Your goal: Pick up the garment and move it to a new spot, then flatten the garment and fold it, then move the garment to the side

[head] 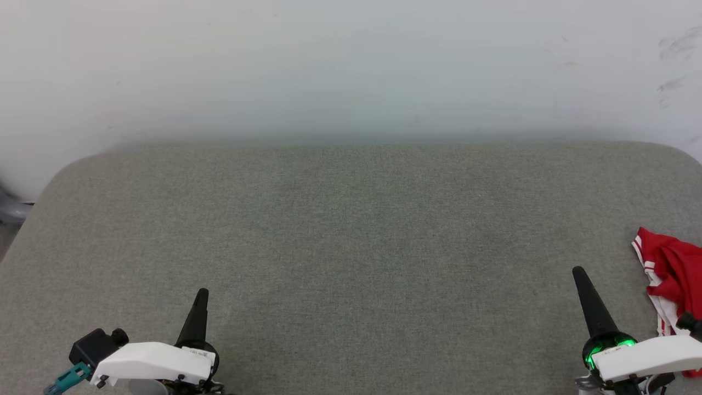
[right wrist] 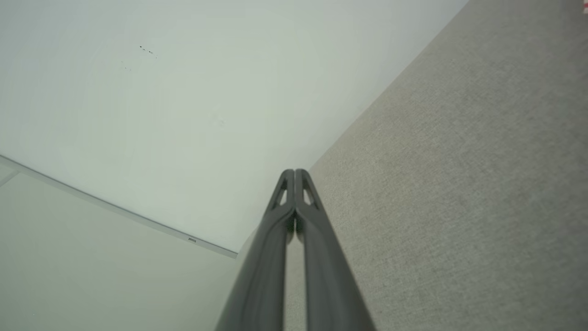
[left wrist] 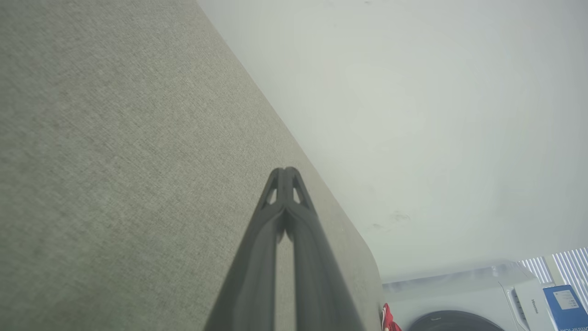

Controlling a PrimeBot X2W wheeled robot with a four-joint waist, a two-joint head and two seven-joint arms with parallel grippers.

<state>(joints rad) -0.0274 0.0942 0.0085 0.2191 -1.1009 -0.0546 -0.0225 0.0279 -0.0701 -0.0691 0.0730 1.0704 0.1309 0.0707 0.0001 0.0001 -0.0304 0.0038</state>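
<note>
Grey fabric table (head: 351, 247) w/ white wall (head: 351, 66) behind. Lower left of head frame: left gripper (head: 202, 293), fingers pressed together, holding nothing. Lower right: right gripper (head: 577, 271), likewise closed and empty. Far right edge: garment (head: 672, 263) lies bunched on the table, partly cut off by the frame; I see no neat fold. Judgement: this fits either awaiting pickup or set aside; I can't settle which. Writing: washer (left wrist: 464, 294), lower right of left wrist frame, reads "Hisense". Blue box (left wrist: 567, 305) text is illegible.

At my three o'clock the garment (head: 673, 269) is red with white-striped trim; the tabletop (head: 351, 230) is flecked grey-green weave; my fingers (head: 196, 321) are black.
</note>
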